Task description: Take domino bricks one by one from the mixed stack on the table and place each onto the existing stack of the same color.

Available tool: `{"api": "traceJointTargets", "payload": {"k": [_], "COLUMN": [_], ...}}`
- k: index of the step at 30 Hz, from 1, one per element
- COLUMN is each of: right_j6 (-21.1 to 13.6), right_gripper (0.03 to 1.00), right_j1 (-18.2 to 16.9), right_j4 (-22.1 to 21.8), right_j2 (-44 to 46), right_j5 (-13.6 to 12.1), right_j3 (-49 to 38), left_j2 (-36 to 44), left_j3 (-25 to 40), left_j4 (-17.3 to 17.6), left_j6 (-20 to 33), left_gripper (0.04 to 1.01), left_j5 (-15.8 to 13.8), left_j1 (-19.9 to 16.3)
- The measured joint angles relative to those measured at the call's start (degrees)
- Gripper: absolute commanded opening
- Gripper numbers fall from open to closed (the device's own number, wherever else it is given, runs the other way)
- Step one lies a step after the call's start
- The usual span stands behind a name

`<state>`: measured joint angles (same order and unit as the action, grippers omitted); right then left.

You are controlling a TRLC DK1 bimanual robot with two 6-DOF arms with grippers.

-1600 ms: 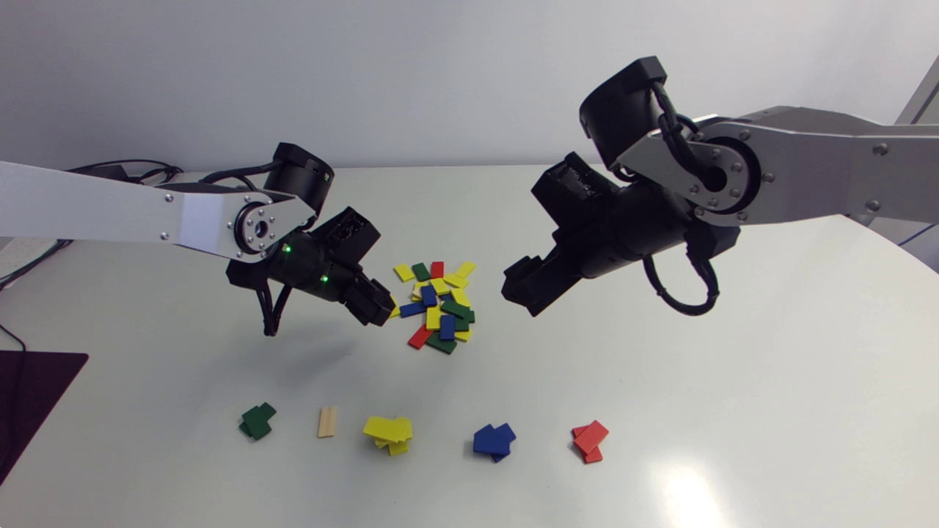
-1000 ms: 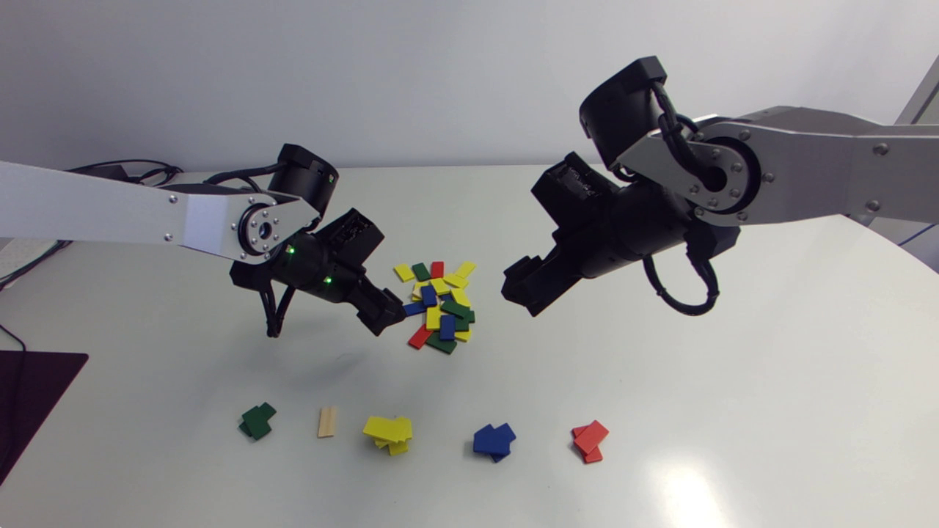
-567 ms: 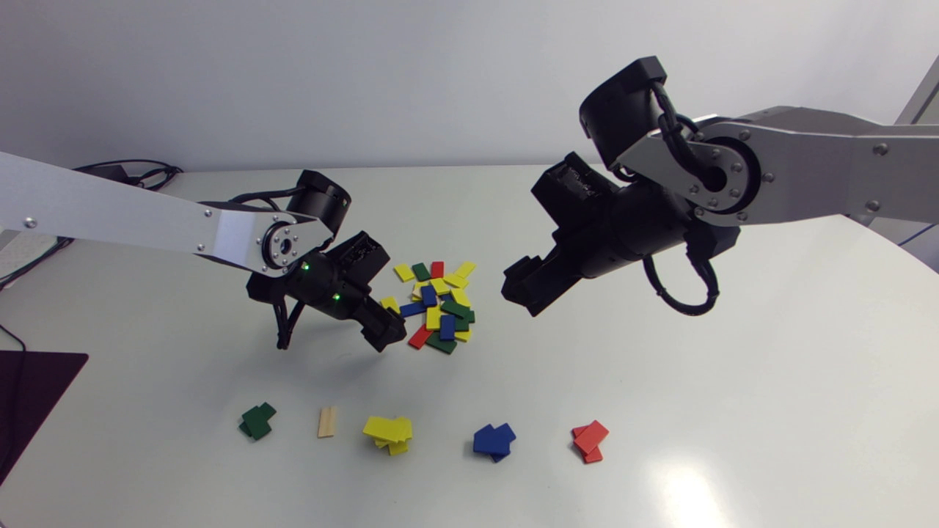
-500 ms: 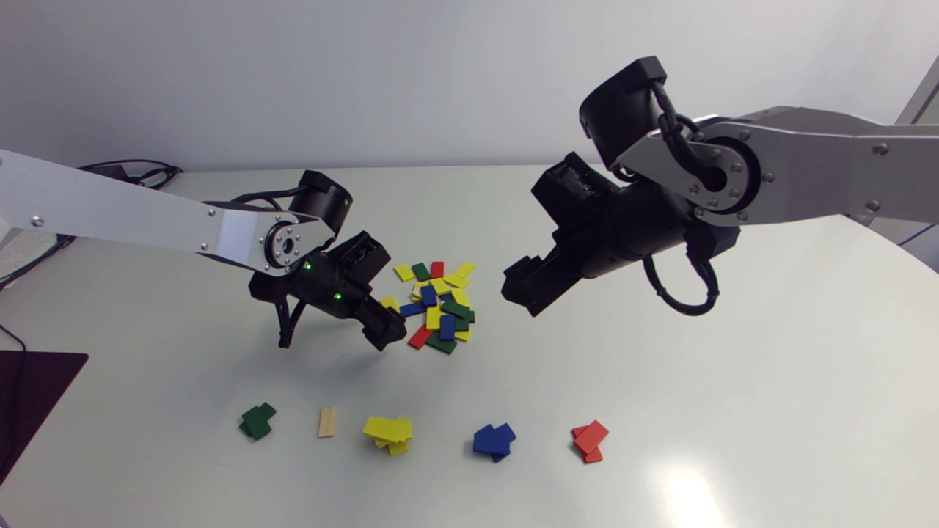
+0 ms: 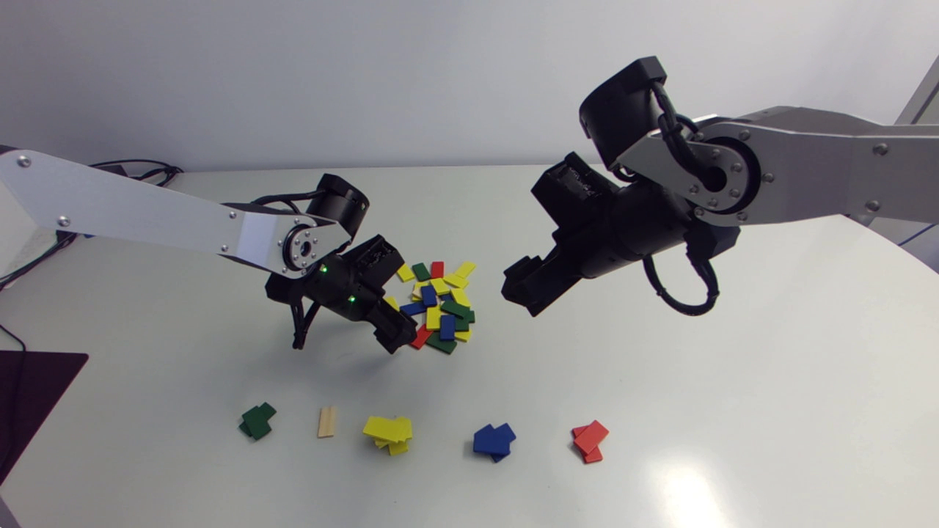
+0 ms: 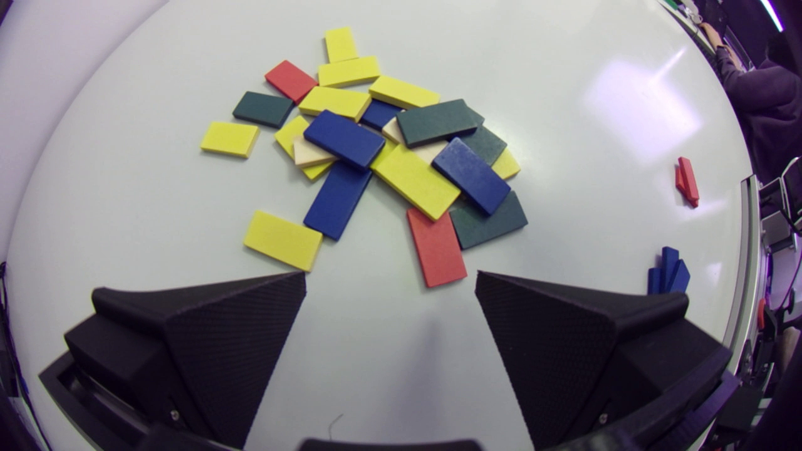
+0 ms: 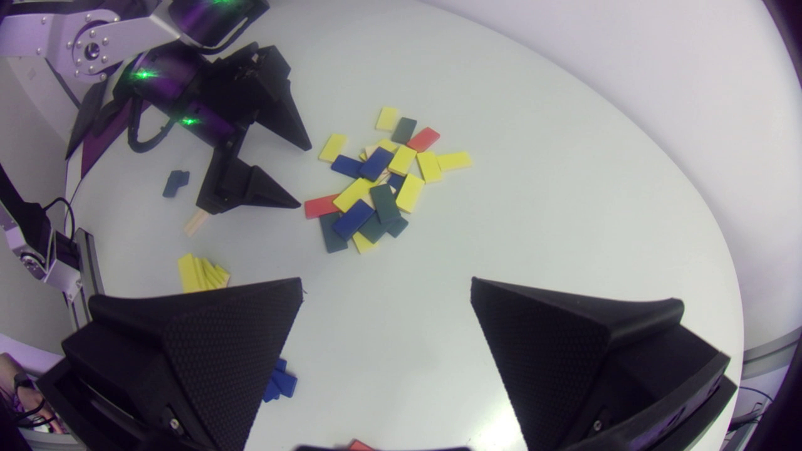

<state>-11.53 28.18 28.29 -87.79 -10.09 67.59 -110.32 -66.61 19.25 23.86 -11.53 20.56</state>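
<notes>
Glossy white table [image 5: 733, 367], bright light glare [image 5: 686, 490] near its front, dark mat [image 5: 29, 400] at its left edge

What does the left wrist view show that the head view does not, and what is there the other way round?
Only the left wrist view: the left fingers stand apart with nothing between them, and a red brick lies just ahead of the gap. Only the head view: the green stack, the two cream bricks, the yellow stack and the right arm. Both: the mixed pile, the blue stack and the red stack.
</notes>
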Motion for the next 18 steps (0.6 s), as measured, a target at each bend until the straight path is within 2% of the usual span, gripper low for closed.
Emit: {"api": "traceJointTargets", "payload": {"k": [13, 18], "right_j6": [0.02, 0.02], "right_gripper": [0.943, 0.943], "right_j1": [0.11, 0.11], "right_j4": [0.00, 0.00], "right_j2": [0.00, 0.00], "right_j5": [0.04, 0.04], "right_j3": [0.00, 0.00], "left_j2": [-2.86, -3.52], "left_j3": [-1.55, -2.19], "left_j4": [0.39, 0.46], "left_j6": [-0.92, -1.05], "left_gripper": [0.936, 0.869], "left_j5": [0.07, 0.44], "left_j1": [1.66, 2.03]}}
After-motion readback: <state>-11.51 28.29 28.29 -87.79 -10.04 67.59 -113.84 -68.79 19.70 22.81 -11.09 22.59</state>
